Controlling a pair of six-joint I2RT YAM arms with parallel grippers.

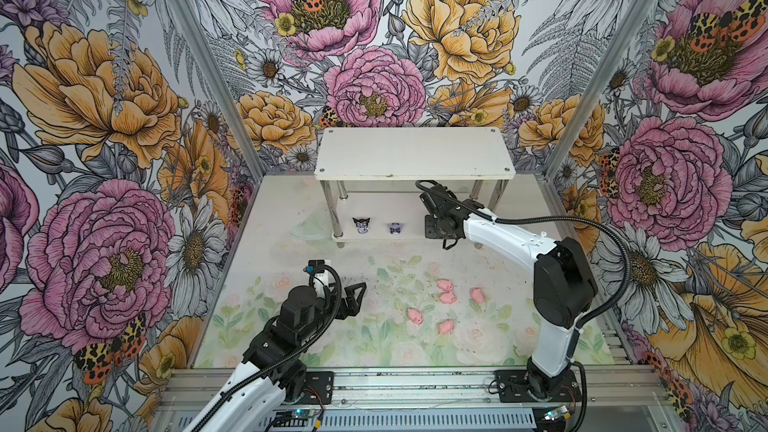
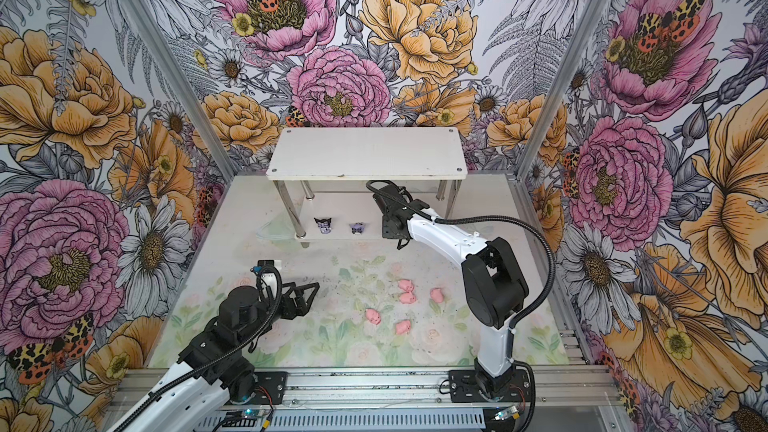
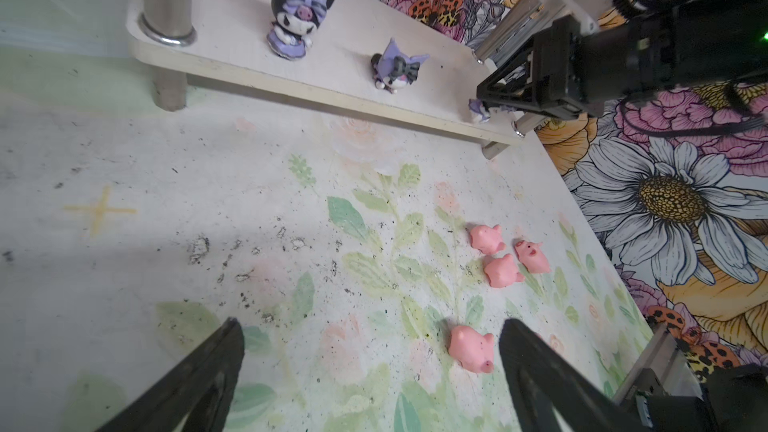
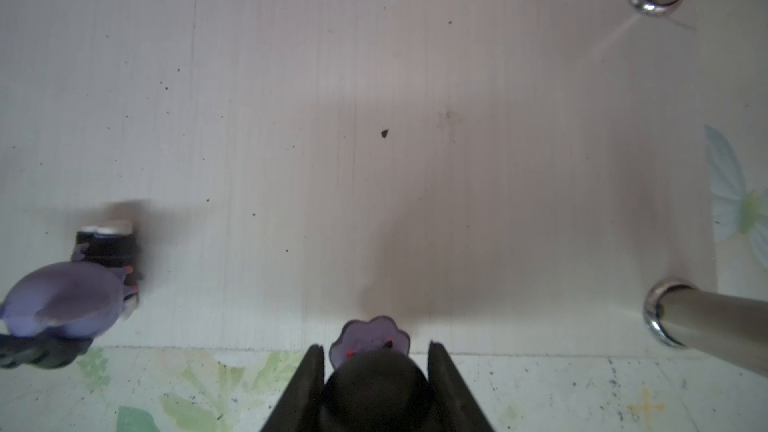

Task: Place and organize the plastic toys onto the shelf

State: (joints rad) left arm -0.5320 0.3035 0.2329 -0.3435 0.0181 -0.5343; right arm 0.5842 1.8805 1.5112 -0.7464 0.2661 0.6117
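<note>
Your right gripper [image 4: 376, 351] clamps a lavender figure [image 4: 370, 336] at the shelf [image 4: 374, 118] edge; left gripper [image 3: 370, 322] gapes, pigs [image 1: 448, 297] at its three o'clock.

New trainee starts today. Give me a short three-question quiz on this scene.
1. How many pink pigs lie on the table?
2. True or false: the left gripper holds a pig.
3. Where on the shelf is the right gripper with its black-and-lavender figure? A) top tier, B) lower tier, front edge, C) lower tier, back corner.
Key: 1. Five. 2. False: it is open and empty. 3. B.
</note>
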